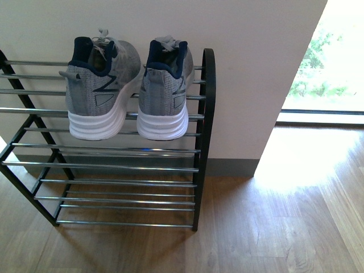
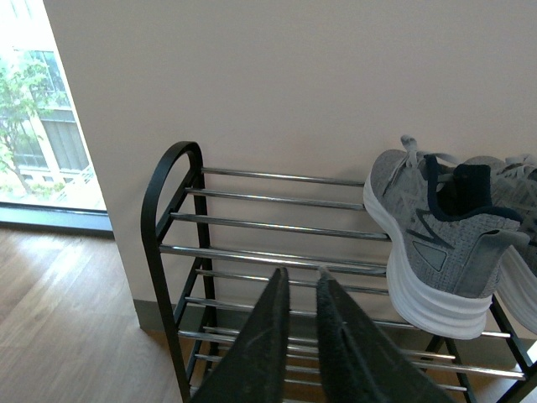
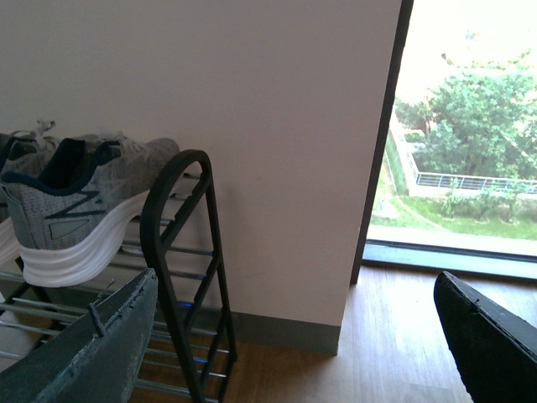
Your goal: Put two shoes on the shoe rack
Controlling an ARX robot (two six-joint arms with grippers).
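Two grey knit sneakers, the left shoe (image 1: 98,91) and the right shoe (image 1: 165,91), stand side by side on the top tier of the shoe rack (image 1: 206,114), heels toward me, white soles overhanging the front rods. No arm shows in the front view. My left gripper (image 2: 300,277) is shut with nothing in it, hovering before the rack (image 2: 252,227), apart from the nearest sneaker (image 2: 436,239). My right gripper (image 3: 294,315) is open and empty, its fingers (image 3: 92,348) wide apart beside the rack's end frame (image 3: 180,243); one sneaker (image 3: 80,210) shows on top.
The rack stands against a pale wall (image 1: 250,62) with a grey skirting board (image 1: 230,168). Wood floor (image 1: 273,227) spreads right of the rack. A floor-level window (image 1: 333,62) is at the right, and another window (image 2: 42,126) shows in the left wrist view.
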